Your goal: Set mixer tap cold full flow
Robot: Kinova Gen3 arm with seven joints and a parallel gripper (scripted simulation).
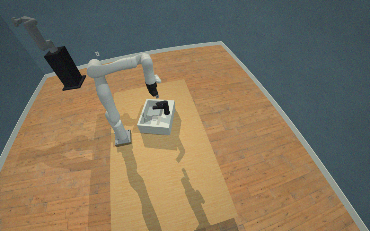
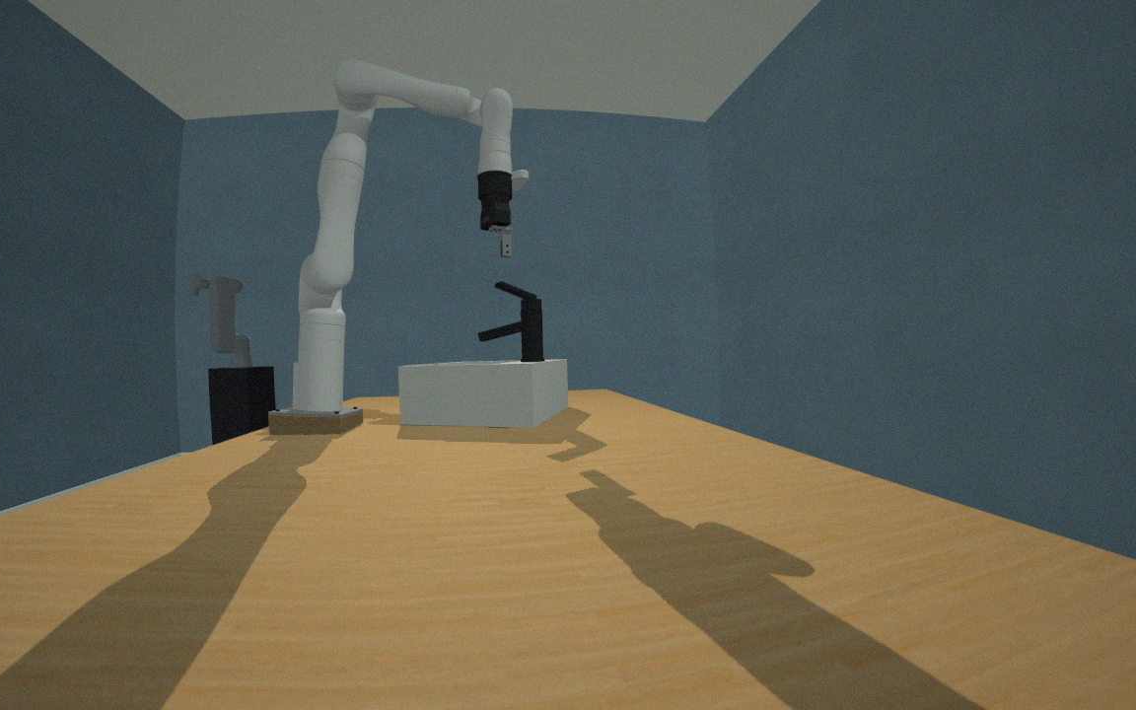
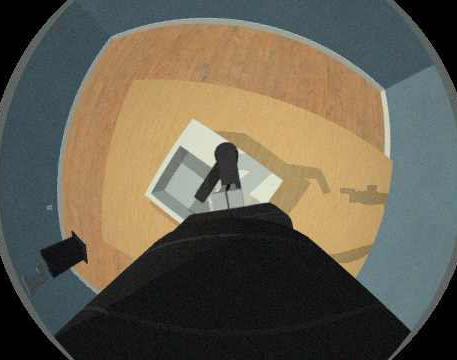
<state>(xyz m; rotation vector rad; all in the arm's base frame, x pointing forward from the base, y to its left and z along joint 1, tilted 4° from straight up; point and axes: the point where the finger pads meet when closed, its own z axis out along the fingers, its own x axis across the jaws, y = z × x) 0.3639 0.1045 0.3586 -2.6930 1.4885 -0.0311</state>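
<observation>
Clenched on nothing, the claw [image 2: 506, 249] hangs pointing straight down, well above the black tap [image 2: 532, 328] and touching no part of it. The tap stands at the right rim of the white sink [image 2: 483, 393], which rests on the worktop [image 2: 501, 547] just beside the arm's base.

By the look of it, the task is not yet done. In the exterior view the lever [image 2: 515, 292] slopes gently upward from the tap body, far short of upright, and it is swung well to one side of the spout [image 2: 499, 331] below it. So the full lift appears to remain.

The exterior view gives the heights: the gap under the claw and the lever's slope. The top view shows instead the sink's hollow basin and the lever swung to one side of the spout. The wrist view looks straight down past the closed fingers onto the round tap head. No view shows the red or blue dot, so the cold side cannot be told.
</observation>
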